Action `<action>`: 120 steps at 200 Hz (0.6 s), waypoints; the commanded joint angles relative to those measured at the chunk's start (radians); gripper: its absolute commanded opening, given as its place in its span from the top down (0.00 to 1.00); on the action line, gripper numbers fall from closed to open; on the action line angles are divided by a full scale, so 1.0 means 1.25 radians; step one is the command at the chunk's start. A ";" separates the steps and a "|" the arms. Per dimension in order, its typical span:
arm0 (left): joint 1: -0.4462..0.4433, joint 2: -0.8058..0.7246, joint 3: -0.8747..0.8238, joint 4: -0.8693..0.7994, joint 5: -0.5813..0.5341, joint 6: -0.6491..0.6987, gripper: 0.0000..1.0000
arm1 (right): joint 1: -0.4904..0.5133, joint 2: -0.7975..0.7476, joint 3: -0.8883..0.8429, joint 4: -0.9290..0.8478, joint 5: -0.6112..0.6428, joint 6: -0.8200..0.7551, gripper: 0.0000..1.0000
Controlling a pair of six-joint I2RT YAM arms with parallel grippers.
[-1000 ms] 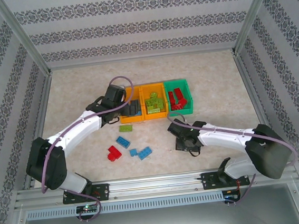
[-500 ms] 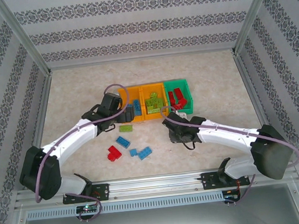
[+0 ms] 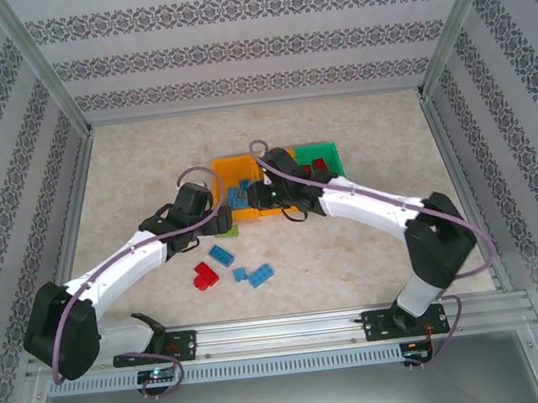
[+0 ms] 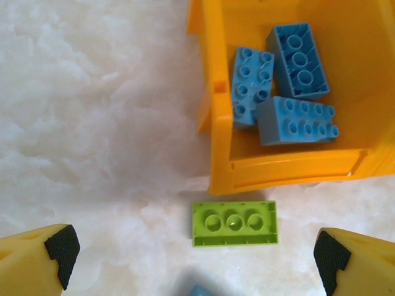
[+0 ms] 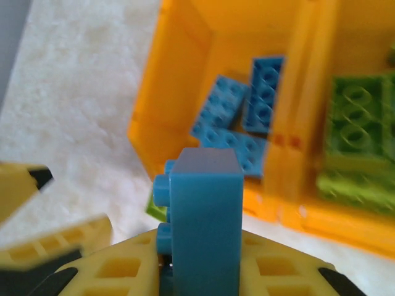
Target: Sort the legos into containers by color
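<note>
Three bins: the left orange bin [image 4: 216, 123] holds three blue bricks [image 4: 290, 117], which you can count from the left wrist. The middle orange bin [image 5: 345, 219] holds lime bricks [image 5: 358, 117]. The green bin [image 3: 330, 146] shows red bricks [image 3: 320, 165] past the right arm.
Right fingers [image 5: 117, 271]: clenched on the carried blue brick [image 5: 205, 209], held on end close to the left orange bin. You cannot tell from here whether it is over the rim.
Left fingers [image 4: 31, 259]: spread wide and empty, hovering over a loose lime brick [image 4: 234, 223]. It lies underside up on the surface [image 4: 92, 123], just beside the left orange bin's front wall.
Loose on the surface: the top view shows you a red piece [image 3: 204, 276] and about three blue pieces [image 3: 222, 255], nearer the arm bases and apart from the bins.
Done: most of the sorting, by my judgement (each bin shows a single colour where you can see in).
Left to do: you have the carried blue brick to drop and the loose lime brick to move into the middle orange bin. After that come the red piece and the blue pieces.
</note>
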 commanded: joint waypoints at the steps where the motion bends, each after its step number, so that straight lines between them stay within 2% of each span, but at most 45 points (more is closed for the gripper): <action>1: -0.007 -0.039 -0.025 -0.031 -0.014 -0.025 0.01 | -0.031 0.082 0.078 0.027 -0.082 -0.009 0.71; 35: -0.007 -0.053 -0.040 -0.057 -0.016 -0.029 0.01 | -0.063 0.210 0.201 -0.007 -0.099 0.000 0.69; 68: -0.007 -0.065 -0.052 -0.066 -0.018 -0.040 0.01 | -0.082 0.269 0.262 -0.013 -0.111 0.008 0.64; 120: -0.007 -0.082 -0.064 -0.077 -0.037 -0.057 0.01 | -0.077 0.286 0.296 -0.010 -0.142 -0.021 0.32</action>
